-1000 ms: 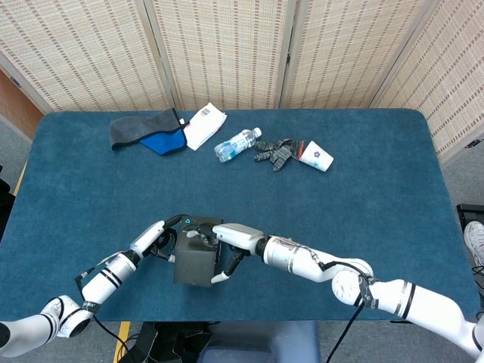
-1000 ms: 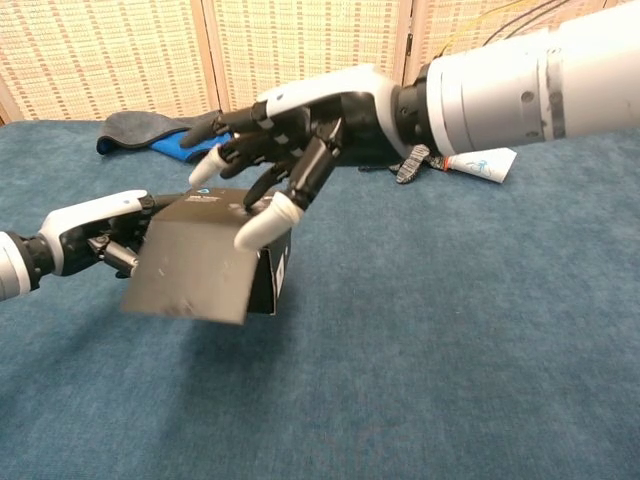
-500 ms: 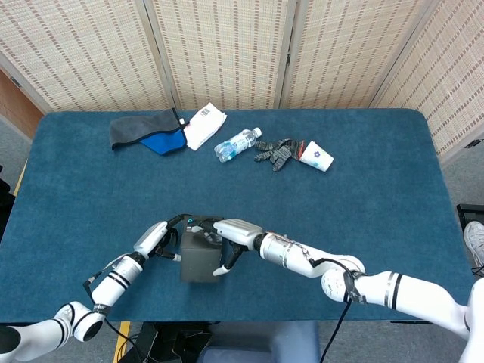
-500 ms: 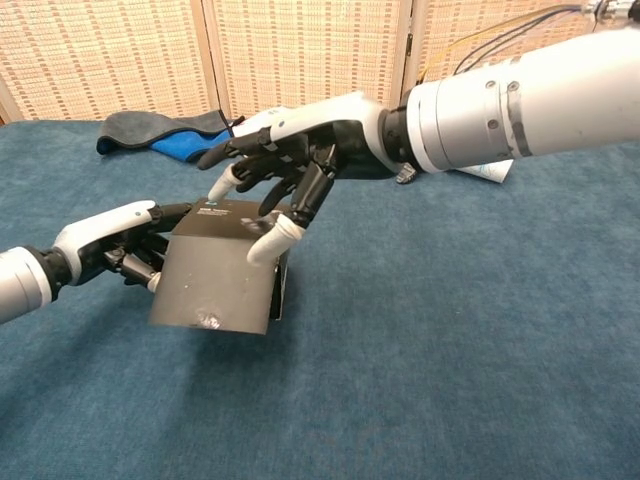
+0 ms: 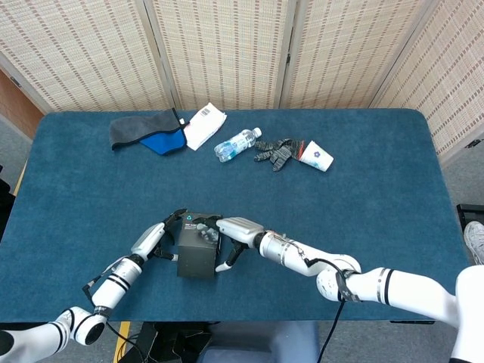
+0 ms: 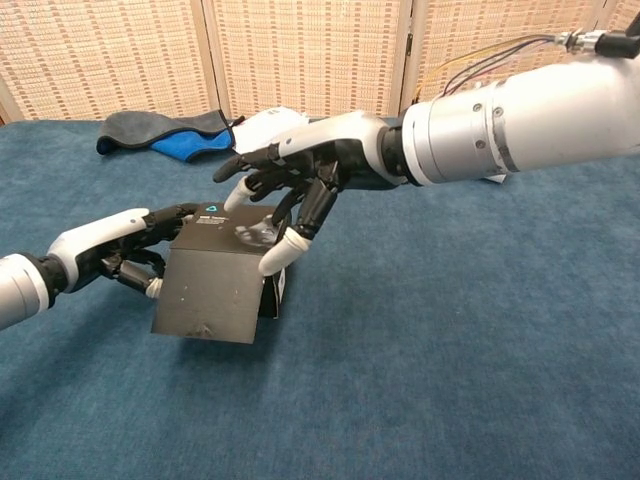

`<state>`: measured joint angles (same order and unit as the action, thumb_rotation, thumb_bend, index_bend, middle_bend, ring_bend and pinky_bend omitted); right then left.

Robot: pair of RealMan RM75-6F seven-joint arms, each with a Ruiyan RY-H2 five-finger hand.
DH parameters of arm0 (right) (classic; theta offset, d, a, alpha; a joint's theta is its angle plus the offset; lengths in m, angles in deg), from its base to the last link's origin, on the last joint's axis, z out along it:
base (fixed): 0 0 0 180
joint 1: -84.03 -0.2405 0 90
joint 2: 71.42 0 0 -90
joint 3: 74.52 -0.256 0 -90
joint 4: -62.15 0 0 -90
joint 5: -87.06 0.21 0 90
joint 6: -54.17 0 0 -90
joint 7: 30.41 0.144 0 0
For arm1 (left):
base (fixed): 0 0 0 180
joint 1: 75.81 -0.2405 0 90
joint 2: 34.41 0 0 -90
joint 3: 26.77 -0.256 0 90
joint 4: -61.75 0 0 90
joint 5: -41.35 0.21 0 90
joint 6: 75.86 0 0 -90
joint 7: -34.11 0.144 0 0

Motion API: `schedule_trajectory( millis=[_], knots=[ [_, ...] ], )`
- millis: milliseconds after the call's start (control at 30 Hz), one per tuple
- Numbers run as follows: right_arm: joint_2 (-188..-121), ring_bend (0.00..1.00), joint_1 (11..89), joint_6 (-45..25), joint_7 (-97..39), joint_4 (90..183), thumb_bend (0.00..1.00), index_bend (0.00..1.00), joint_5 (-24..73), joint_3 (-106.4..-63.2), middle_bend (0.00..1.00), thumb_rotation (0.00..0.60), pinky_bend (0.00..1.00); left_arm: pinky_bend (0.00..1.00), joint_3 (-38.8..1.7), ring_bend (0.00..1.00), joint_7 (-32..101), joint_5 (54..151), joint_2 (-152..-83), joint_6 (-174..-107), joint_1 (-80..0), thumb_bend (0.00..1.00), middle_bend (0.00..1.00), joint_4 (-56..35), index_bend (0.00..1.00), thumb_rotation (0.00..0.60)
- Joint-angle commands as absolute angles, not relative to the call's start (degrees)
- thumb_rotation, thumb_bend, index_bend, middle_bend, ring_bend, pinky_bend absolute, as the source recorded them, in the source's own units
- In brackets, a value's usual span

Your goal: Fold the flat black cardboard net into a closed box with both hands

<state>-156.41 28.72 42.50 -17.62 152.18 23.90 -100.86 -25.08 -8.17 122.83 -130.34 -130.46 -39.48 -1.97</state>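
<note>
Box (image 6: pixel 212 285) tilts its front flap toward the camera, gripped between left hand (image 6: pixel 125 250) and right hand (image 6: pixel 295 185).

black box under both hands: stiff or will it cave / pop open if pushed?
Probably light and somewhat flexible: the black box is thin cardboard. The front panel looks flat, so it likely holds shape under gentle pressure. Its right-side flap edge seems not fully seated, so it may spring open if the right hand or left hand lets go.

Head view high above the table (image 5: pixel 378 197), chest view low and close, both on the box (image 5: pixel 197 253).
</note>
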Motion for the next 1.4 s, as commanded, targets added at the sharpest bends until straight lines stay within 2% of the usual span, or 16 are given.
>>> schedule_trajectory(
  millis=[33, 367, 833, 1033, 1400],
  knots=[
    [-157.15, 0.07, 27.24, 41.28, -17.59, 150.93, 0.04, 0.00, 24.20, -99.17, 0.11, 0.600, 0.13, 0.26, -25.23, 0.00, -7.68, 122.80, -129.39, -130.93, -40.45, 0.13, 0.00, -3.31, 0.00, 0.600],
    [-158.50, 0.08, 23.53, 33.61, -21.03, 149.48, 0.04, 0.00, 26.71, -94.47, 0.13, 0.600, 0.15, 0.21, -24.15, 0.00, -1.21, 121.83, -128.15, -133.85, -42.61, 0.13, 0.00, -6.23, 0.00, 0.600],
    [-158.32, 0.09, 18.03, 20.18, -35.26, 154.46, 0.04, 0.02, 37.84, -87.79, 0.14, 0.600, 0.16, 0.17, -22.17, 0.00, 3.51, 120.66, -126.54, -136.70, -44.77, 0.13, 0.00, -9.11, 0.00, 0.600],
    [-160.67, 0.08, 15.61, 12.48, -44.83, 155.17, 0.04, 0.04, 42.24, -84.84, 0.14, 0.600, 0.16, 0.17, -21.36, 0.00, 5.02, 120.51, -126.60, -137.78, -45.29, 0.13, 0.00, -9.16, 0.00, 0.600],
    [-167.34, 0.09, 14.18, 0.80, -57.92, 155.55, 0.04, 0.05, 47.81, -82.19, 0.14, 0.600, 0.16, 0.16, -20.05, 0.00, 6.64, 119.59, -126.11, -138.75, -46.24, 0.13, 0.00, -8.46, 0.00, 0.600]
  ],
)
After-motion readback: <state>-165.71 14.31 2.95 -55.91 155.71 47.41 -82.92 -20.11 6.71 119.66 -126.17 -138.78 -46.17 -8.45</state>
